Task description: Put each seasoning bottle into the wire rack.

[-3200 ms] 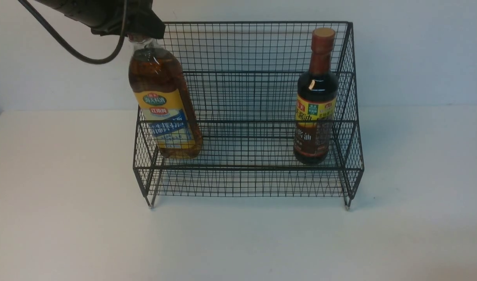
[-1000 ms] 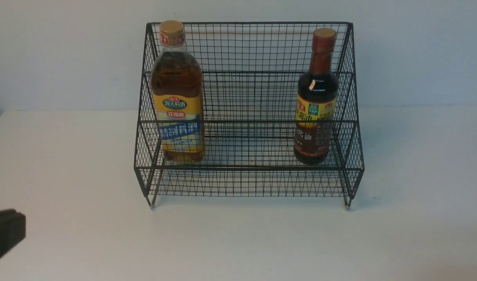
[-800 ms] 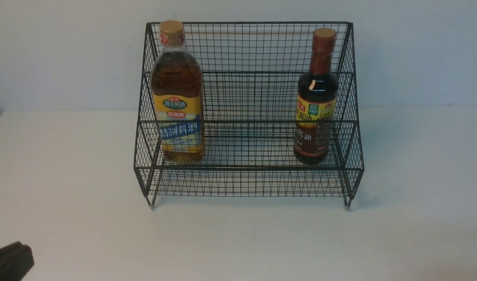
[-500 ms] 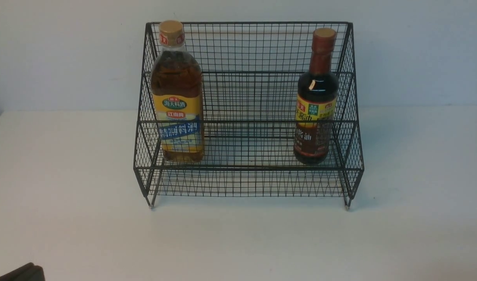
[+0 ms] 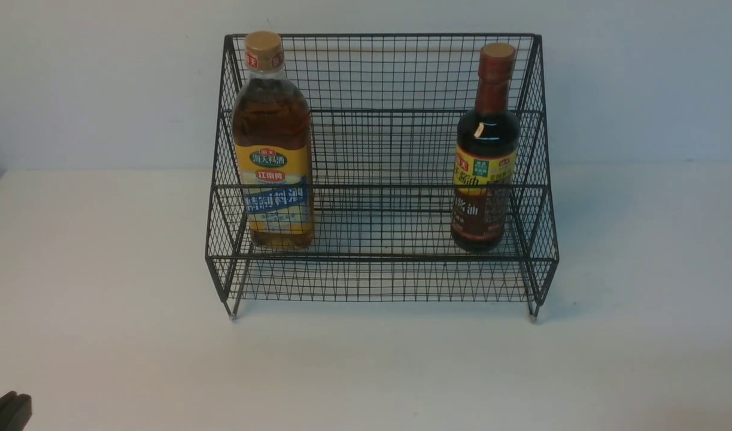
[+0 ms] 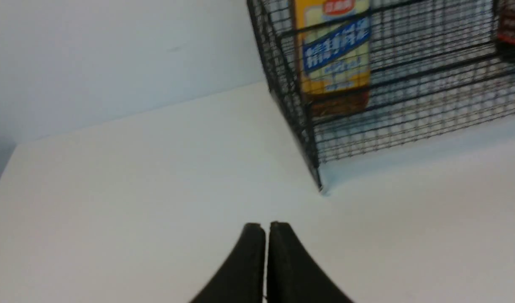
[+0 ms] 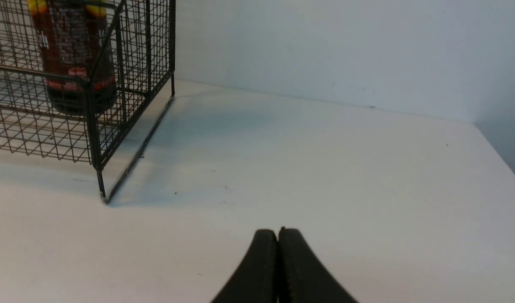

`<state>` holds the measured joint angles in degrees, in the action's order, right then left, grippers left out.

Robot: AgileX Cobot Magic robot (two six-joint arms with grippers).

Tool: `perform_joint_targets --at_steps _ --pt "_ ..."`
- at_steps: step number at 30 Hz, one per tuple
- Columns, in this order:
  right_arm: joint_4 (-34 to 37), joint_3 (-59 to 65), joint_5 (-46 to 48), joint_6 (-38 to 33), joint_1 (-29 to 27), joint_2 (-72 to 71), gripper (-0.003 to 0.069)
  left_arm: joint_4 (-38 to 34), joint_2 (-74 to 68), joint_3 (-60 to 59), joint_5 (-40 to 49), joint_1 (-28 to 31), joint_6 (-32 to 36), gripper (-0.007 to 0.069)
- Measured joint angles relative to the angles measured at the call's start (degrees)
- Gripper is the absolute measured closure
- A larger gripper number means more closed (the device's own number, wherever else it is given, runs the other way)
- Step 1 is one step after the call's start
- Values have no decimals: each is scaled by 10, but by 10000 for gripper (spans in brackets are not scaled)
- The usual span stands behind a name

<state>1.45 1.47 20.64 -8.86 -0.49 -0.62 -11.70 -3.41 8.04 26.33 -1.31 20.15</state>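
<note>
The left gripper (image 6: pixel 267 225) has its fingers brought together with nothing between them, and the right gripper (image 7: pixel 277 232) is likewise closed on nothing; both are away from the bottles, presumably because there is nothing left to carry. The large amber bottle (image 5: pixel 272 120) stands upright inside the wire rack (image 5: pixel 392 258), near its left end, and the slimmer dark bottle (image 5: pixel 488 131) stands inside it near the right end, leaning slightly if at all. Each sits behind the front mesh, which probably serves to stop it from tipping forward, while the sloped sides guard the ends. The wide gap between the two likely comes from each arm serving its own side, and it would leave room for fingers around either neck. Beyond the bottles, the rack rests on its small feet on the white table (image 5: pixel 366 371), its back towards the pale wall (image 5: pixel 102 84), perhaps so that the open front faces the arms. The task looks complete; the arms need only keep clear, since a knock to the rack could jostle both bottles.
</note>
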Motion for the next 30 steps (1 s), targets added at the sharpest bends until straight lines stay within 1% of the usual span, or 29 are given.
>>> perform_joint_targets --at_steps 2,3,5,7,14,18,30 --pt "0 0 0 0 0 0 673 43 3 -16 -2 0 -51 629" --pt "0 0 0 0 0 0 673 47 4 -18 -2 0 -56 629" --pt "0 0 0 0 0 0 673 80 28 -30 -3 0 -101 629" --pt "0 0 0 0 0 0 673 84 38 -39 -9 0 -109 629" --pt "0 0 0 0 0 0 673 85 41 -90 -23 0 -112 629" --pt "0 0 0 0 0 0 673 85 41 -94 -39 0 -115 629" --pt "0 0 0 0 0 0 673 85 41 -94 -42 0 -116 629"
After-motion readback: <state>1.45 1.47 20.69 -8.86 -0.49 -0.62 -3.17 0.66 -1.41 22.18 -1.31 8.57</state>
